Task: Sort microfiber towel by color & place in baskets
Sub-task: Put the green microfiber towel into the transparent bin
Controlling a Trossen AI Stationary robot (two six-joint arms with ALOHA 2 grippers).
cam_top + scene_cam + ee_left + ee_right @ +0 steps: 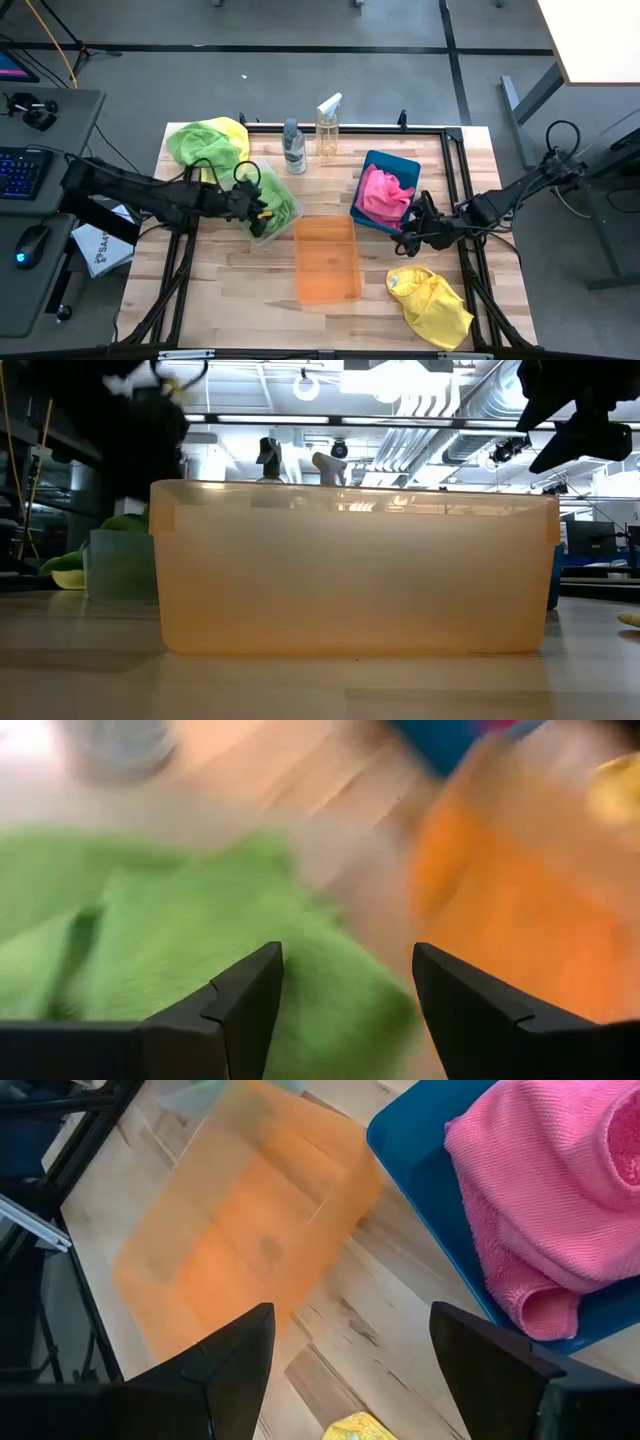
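My left gripper (pixel 257 206) (pixel 345 960) is open and hovers over the lime green towel (pixel 280 203) (pixel 190 930) that lies in the clear basket (pixel 262 236). My right gripper (pixel 408 238) (pixel 350 1320) is open above bare table between the orange basket (pixel 326 260) (pixel 240 1230) and the teal basket (pixel 372 170) (pixel 420 1170). A pink towel (pixel 385 192) (pixel 560 1190) lies bunched in the teal basket. A yellow towel (pixel 432 302) lies on the table near the right gripper. More green and yellow towels (pixel 208 143) are heaped at the far left corner.
Two spray bottles (pixel 293 147) (pixel 328 125) stand at the far edge, behind the baskets. The orange basket (pixel 350 570) holds nothing and fills the low view's middle. Black frame rails (pixel 455 190) run along the table's sides. Open wood lies at the near left.
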